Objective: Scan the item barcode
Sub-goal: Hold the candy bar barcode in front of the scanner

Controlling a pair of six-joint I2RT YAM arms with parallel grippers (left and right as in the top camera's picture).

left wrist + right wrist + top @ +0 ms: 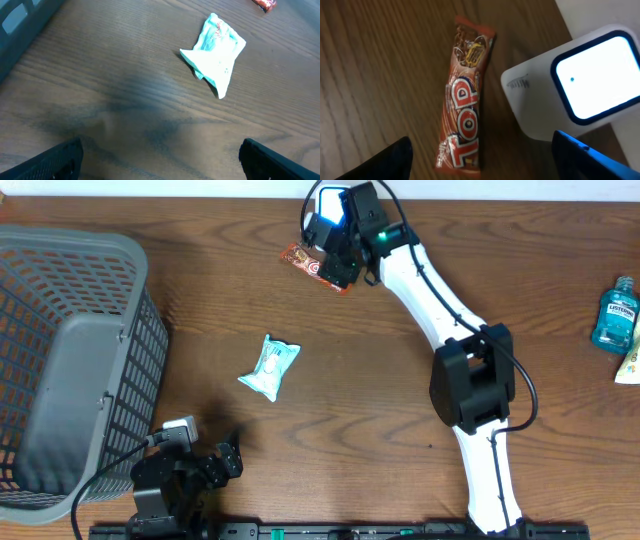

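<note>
Starting at the left, a grey basket [150, 350] stands beside the left claw [160, 162], which hangs low with jaws apart and empty, likely parked out of the way. A pale wipes packet [270, 367] lies on the desk [350, 400]. Further right, the candy bar [460, 100] lies flat just beside the lit scanner [580, 85]. The right claw [480, 160] hovers above it, jaws apart, holding nothing.

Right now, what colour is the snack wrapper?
Wrapper: red-orange, white letters; best in right wrist view.

Even bright light; scanner [597, 75] window glares white; soft dark shadow on table [130, 110]
</note>
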